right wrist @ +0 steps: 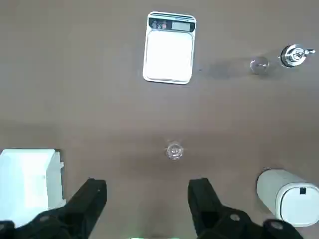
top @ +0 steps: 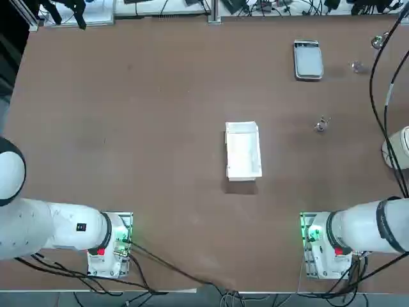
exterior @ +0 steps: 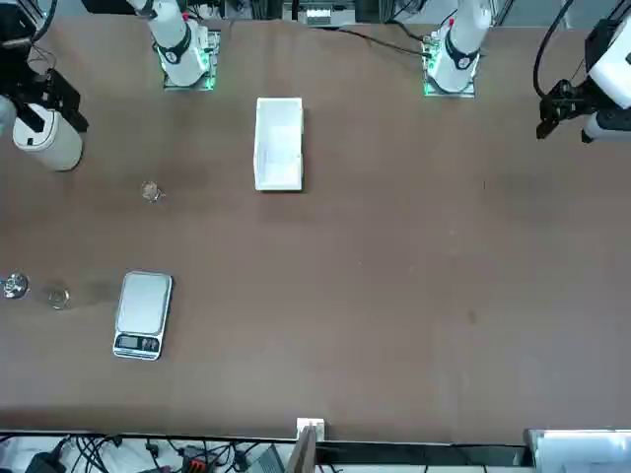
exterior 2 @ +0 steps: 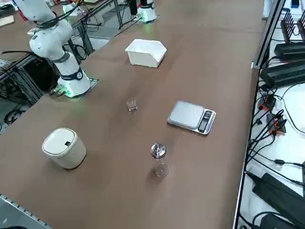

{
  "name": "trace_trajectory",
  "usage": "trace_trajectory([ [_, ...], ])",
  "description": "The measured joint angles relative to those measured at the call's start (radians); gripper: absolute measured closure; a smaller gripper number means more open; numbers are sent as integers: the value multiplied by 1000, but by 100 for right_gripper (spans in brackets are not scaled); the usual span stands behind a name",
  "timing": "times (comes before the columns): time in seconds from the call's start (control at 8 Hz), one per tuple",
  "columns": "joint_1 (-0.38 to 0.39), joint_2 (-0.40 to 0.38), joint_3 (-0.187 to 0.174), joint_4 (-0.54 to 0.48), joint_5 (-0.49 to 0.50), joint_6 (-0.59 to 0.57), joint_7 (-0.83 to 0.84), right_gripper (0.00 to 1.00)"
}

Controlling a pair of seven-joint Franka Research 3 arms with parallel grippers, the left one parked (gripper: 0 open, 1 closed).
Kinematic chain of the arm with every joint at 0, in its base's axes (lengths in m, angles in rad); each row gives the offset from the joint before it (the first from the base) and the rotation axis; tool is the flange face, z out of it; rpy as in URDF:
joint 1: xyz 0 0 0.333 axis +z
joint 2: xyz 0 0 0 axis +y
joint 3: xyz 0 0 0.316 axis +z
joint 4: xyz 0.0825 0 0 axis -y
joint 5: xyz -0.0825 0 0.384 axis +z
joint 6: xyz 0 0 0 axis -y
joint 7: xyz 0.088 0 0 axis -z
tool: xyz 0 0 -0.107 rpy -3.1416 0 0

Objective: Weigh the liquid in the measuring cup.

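R gripper (right wrist: 147,191): wide open, nothing in it
cup (right wrist: 174,151): far below the fingertips, nearer the right one
scale (right wrist: 169,55): farther out, same way

The digital scale (exterior 2: 192,117) looks silvery grey, with a black strip across its control panel. The rectangular tray (top: 243,151) is plain white. The lidded bin (exterior 2: 64,148) is white too, a small black mark on its lid (exterior 2: 60,140). The tabletop (exterior: 394,296) is plain brown.
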Motion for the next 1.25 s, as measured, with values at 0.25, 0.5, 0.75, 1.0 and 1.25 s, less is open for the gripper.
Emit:
trace_trajectory([
  [0.25,0,0,8,1,0,0,-1,0],
  [0.5,2,3,31,4,0,-3,23,0],
  [0.75,3,36,85,-6,-7,-7,197,0],
  [1.0,40,116,161,-15,-116,2,425,0],
  [1.25,137,219,181,-24,-243,37,678,0],
])
